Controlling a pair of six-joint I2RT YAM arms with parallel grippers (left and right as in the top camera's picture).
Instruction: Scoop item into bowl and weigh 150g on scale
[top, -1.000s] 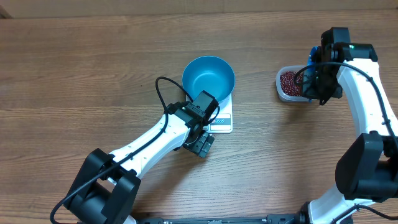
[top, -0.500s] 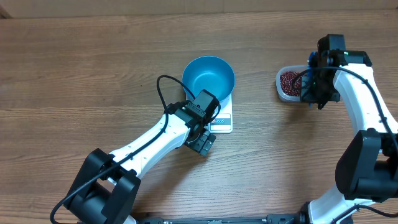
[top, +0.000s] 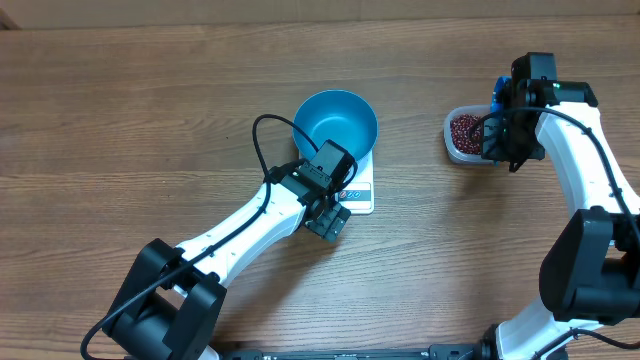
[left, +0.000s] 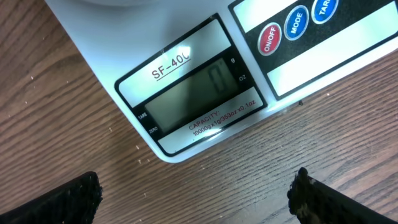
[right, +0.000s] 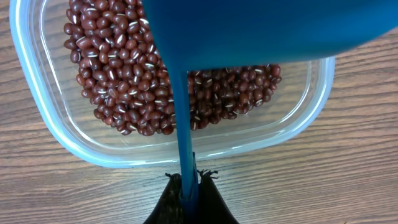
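R gripper: jaws closed tight on thin handle of blue scoop; scoop cup over the tub, contents not visible from below.
Beans: loose red-brown heap in clear tub, directly under scoop.
Tub posn: far-right part of desk, well apart from scale.
L gripper: jaws fully apart, holding nothing; just off scale's display edge.
Scale: white, mid-desk; reading too faint to tell.
Bowl: blue, upright, on scale's far half.
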